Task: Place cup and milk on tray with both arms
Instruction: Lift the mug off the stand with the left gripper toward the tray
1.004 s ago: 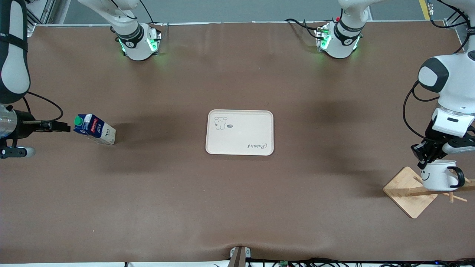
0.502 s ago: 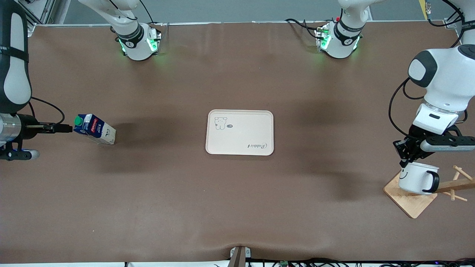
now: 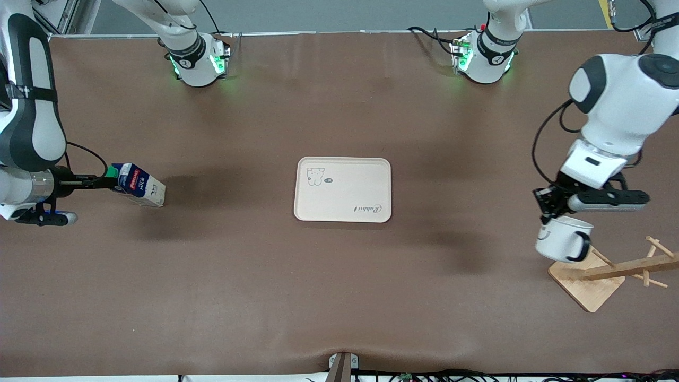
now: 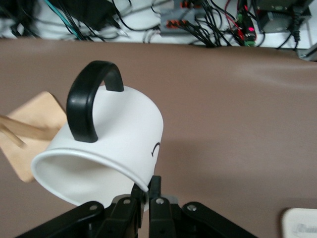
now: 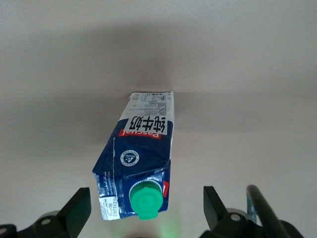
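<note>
1. Left end effector (image 3: 550,212) pinches the cup (image 3: 562,240) by its rim, above the rack (image 3: 589,281) edge toward the tray (image 3: 342,189); keep the tilted cup steady during carry.
2. Right end effector (image 3: 109,182), fingers spread wide, brackets the milk (image 3: 136,184) top; close squarely below the cap.
3. Milk stands on the table (image 3: 339,297), well apart from the tray, toward the right arm's end.
4. Brown table; cables along its edge.

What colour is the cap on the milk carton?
Green; the cap on the milk shows best in the right wrist view.
</note>
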Controlling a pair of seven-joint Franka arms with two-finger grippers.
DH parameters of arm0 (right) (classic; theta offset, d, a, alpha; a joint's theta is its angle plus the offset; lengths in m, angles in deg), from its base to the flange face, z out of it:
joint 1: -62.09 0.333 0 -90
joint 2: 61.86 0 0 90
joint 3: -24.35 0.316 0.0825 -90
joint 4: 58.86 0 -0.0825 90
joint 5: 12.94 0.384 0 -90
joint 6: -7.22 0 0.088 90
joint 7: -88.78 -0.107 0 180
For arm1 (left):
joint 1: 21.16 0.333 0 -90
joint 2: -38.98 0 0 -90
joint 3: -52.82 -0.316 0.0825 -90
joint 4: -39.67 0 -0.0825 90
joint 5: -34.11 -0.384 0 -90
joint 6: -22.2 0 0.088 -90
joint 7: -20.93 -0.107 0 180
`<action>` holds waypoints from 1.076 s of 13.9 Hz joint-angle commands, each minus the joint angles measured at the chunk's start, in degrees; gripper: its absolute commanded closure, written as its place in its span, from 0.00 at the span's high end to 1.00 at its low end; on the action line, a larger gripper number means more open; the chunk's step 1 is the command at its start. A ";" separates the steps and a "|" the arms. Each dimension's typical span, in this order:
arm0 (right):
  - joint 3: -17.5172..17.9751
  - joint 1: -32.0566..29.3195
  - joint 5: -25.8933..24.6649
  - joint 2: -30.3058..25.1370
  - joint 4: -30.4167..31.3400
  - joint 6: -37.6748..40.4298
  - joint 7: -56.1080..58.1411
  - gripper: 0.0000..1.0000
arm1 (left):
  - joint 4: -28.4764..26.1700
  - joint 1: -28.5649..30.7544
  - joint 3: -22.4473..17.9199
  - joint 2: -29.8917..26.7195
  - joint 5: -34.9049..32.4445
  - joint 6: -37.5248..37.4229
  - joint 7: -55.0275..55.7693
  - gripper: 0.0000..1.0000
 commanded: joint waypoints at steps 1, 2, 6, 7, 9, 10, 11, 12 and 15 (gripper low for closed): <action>0.80 -1.05 0.72 -4.27 5.65 -3.30 -0.45 1.00 | 1.65 -0.29 5.04 1.52 -0.69 -2.90 8.35 0.00; 0.80 -1.14 1.24 -5.33 7.67 -5.32 -0.71 1.00 | 2.44 -1.07 6.36 2.05 -0.78 -4.56 10.47 0.00; 0.80 -1.14 2.48 -10.07 16.90 -12.97 -0.71 1.00 | 8.93 -9.32 6.91 7.75 -0.78 -12.38 18.55 0.00; 0.72 -1.14 2.56 -10.43 18.14 -14.38 -0.71 1.00 | 10.34 -11.78 6.91 9.34 -0.78 -13.96 20.92 0.00; 0.80 -1.75 2.56 -10.35 19.28 -15.71 -0.71 1.00 | 13.07 -14.69 6.82 12.41 -1.39 -15.03 24.01 0.00; 0.80 -1.75 2.65 -10.43 19.99 -16.23 -0.80 1.00 | 14.47 -15.57 6.82 14.34 -1.74 -15.73 24.98 0.00; 0.72 -1.76 3.17 -10.35 20.43 -16.59 -0.80 0.95 | 15.18 -17.06 6.82 15.67 -1.83 -17.13 25.95 0.00; 0.72 -1.84 3.61 -10.26 20.43 -16.68 -0.71 0.65 | 15.71 -18.64 6.73 16.46 -2.18 -18.19 27.44 0.00; 0.72 -1.76 3.88 -10.08 20.35 -16.59 -1.84 0.25 | 16.85 -21.29 6.64 18.31 -3.06 -18.90 30.96 0.00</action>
